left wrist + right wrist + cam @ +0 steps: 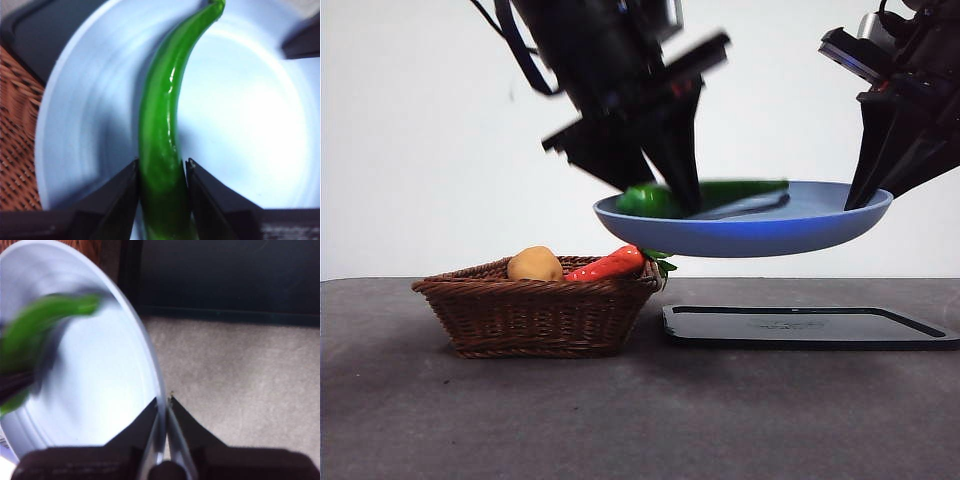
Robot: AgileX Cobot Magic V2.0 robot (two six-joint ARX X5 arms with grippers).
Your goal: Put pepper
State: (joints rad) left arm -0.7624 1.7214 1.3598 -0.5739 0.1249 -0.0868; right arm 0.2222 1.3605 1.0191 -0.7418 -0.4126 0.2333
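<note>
While the right hand pinches the rim of the blue plate in the air, the left hand grasps the pepper just over the plate's bowl, toward 9 o'clock. I would lower it gently until it rests, then let go. No writing is readable anywhere.

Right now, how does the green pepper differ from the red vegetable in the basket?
The pepper is glossy dark green; the red-orange vegetable has a leafy green top. The pepper is held by the left gripper over the blue plate, which the right gripper holds in the air; the red-orange vegetable lies in the wicker basket. Both are long and tapered.
</note>
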